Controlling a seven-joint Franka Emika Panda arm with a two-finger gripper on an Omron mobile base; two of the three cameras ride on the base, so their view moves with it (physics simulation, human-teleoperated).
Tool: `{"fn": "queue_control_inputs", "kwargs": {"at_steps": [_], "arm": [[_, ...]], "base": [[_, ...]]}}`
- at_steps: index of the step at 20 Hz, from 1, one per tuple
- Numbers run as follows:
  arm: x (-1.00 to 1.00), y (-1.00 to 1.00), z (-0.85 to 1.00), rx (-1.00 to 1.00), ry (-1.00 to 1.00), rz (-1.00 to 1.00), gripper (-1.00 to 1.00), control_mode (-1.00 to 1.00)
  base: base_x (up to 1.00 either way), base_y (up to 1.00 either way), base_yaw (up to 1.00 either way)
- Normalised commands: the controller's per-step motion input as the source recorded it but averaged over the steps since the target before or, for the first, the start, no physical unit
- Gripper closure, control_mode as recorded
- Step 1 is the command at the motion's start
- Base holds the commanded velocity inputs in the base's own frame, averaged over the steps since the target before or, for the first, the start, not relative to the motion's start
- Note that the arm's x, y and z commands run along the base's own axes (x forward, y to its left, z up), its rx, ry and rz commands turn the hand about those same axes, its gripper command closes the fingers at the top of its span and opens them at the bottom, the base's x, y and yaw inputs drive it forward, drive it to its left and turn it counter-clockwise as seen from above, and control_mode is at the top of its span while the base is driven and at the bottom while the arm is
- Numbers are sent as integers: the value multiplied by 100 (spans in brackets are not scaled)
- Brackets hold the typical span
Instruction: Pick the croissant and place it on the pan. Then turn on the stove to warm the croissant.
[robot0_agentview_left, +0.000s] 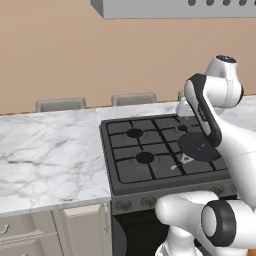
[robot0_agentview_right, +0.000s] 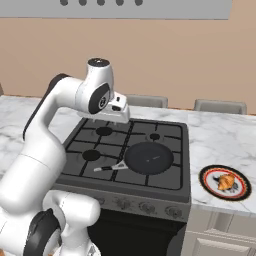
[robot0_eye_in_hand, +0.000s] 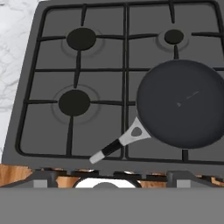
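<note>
Croissant (robot0_agentview_right: 226, 182) is sitting on a round plate (robot0_agentview_right: 206, 185) with a dark red rim, on the marble counter (robot0_agentview_right: 220, 132) just right of the stove (robot0_agentview_right: 182, 154) — nearest the robot's base on that side and well apart from the arm, so the pick-up step is not yet done. It is lying flat and loose on the plate, which should make it easy to lift from above.

Closer to the middle, a row of small dark knobs (robot0_agentview_right: 145, 206) is running along the stove's front edge, within reach for the later warming step. Just behind them, the pan (robot0_agentview_right: 148, 157) is resting on the front right burner, its silver-and-black handle (robot0_eye_in_hand: 114, 146) pointing toward the front left. The pan is sitting empty, ready to receive the pastry.

Above the stove's left half, the gripper (robot0_agentview_right: 118, 116) is hanging high over the grates, aimed down, probably placed here for a clear overview before heading toward the plate. Its fingertips are barely showing at the bottom of the hand view, so I cannot tell whether they are apart or together; nothing appears held.

Farther back, the two rear burners are sitting bare, and beyond them a tan wall (robot0_agentview_left: 65, 55) is rising — with a grey hood (robot0_agentview_left: 175, 9) overhead.
</note>
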Motion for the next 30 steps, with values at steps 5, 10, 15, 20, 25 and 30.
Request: {"fn": "queue_control_inputs", "kwargs": {"at_steps": [5,10,15,20,25,30], "arm": [[-6,-37,0,1,0,0,-100,-100],[-3,-38,0,0,0,0,-100,-100],[-1,-38,0,0,0,0,-100,-100],[0,-42,0,0,0,0,-100,-100],[0,-44,-1,0,0,0,-100,-100],[0,-41,-9,0,0,0,-100,-100]], "base": [[0,0,0],[0,0,0],[0,0,0],[0,0,0],[0,0,0],[0,0,0]]}}
